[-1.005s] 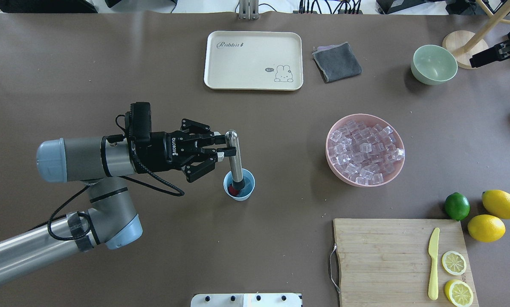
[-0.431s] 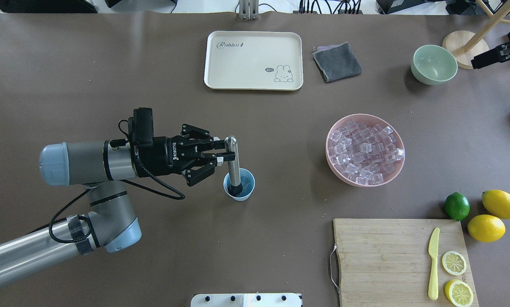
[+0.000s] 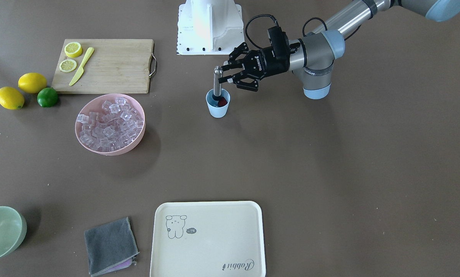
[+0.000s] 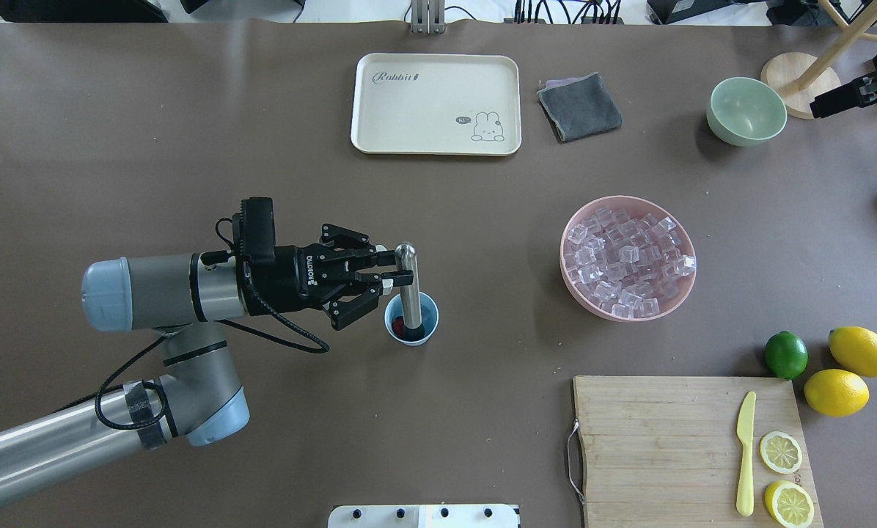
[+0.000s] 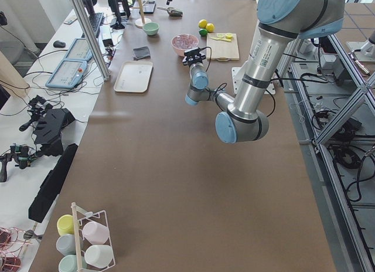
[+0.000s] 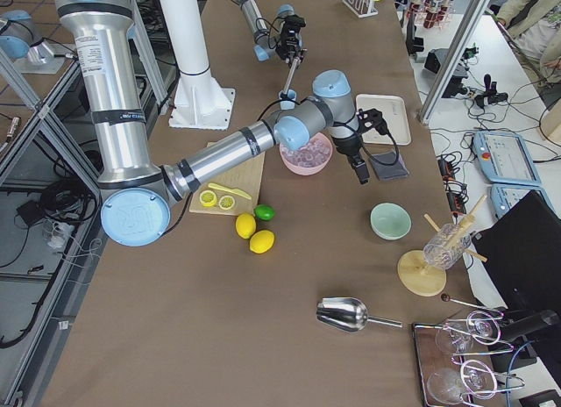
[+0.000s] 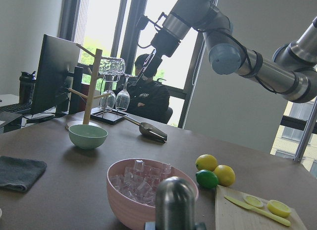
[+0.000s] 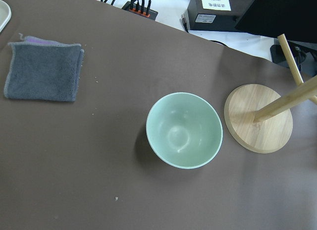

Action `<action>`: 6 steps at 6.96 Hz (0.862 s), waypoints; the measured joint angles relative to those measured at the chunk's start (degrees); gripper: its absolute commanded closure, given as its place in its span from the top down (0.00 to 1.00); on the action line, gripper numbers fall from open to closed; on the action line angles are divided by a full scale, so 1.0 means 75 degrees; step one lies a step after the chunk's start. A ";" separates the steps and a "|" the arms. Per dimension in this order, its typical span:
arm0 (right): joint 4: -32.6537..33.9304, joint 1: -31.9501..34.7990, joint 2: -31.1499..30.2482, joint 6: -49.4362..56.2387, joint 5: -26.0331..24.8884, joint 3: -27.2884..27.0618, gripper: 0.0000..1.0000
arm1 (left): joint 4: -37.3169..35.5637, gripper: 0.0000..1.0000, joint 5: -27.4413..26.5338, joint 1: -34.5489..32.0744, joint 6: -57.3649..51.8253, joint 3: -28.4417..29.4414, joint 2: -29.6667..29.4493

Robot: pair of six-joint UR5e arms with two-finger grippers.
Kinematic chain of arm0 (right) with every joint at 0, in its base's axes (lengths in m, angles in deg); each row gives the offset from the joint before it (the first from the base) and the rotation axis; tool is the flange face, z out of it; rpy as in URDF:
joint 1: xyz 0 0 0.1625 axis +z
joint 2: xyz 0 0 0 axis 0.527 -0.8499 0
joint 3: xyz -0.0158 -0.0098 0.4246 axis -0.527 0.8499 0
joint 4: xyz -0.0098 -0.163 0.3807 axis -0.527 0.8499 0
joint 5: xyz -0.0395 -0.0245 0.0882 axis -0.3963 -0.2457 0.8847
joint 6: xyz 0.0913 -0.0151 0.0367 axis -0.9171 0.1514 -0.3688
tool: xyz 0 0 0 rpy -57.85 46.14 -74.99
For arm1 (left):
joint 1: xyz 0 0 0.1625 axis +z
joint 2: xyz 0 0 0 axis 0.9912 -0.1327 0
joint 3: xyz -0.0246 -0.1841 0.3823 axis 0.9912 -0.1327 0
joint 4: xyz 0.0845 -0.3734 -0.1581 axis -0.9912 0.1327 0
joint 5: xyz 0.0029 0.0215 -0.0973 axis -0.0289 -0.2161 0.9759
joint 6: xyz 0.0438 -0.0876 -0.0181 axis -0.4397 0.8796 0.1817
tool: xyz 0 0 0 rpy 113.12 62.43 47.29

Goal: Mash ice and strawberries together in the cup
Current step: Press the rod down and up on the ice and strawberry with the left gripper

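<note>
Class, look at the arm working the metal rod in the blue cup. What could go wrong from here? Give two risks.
1. The cup stands unheld while the left hand works the muddler close to one wall: a sideways push could tip it.
2. The strawberry sits beside the muddler's tip, so it may slip aside rather than mash.

Masher [image 4: 408,284]: glossy metal
Cup [image 3: 218,110]: smooth plastic
Tabletop [image 4: 189,110]: matt covering
Board [image 4: 651,440]: bare wood
Cloth [image 4: 579,106]: soft fabric
</note>
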 measured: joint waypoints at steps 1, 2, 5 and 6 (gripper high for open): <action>0.0000 -0.0002 0.0006 -0.0019 0.0000 0.0001 1.00 | 0.0001 0.00 -0.0016 0.0027 0.0000 0.0022 -0.0004; 0.0000 -0.0007 0.0011 -0.0026 0.0000 0.0010 1.00 | 0.0002 0.00 -0.0021 0.0040 0.0000 0.0059 -0.0004; 0.0000 -0.0011 0.0021 -0.0029 0.0000 0.0050 1.00 | 0.0002 0.00 -0.0018 0.0055 0.0002 0.0162 -0.0026; 0.0000 -0.0012 0.0021 -0.0029 0.0000 0.0052 1.00 | -0.0005 0.00 -0.0006 0.0062 0.0007 0.0144 -0.0081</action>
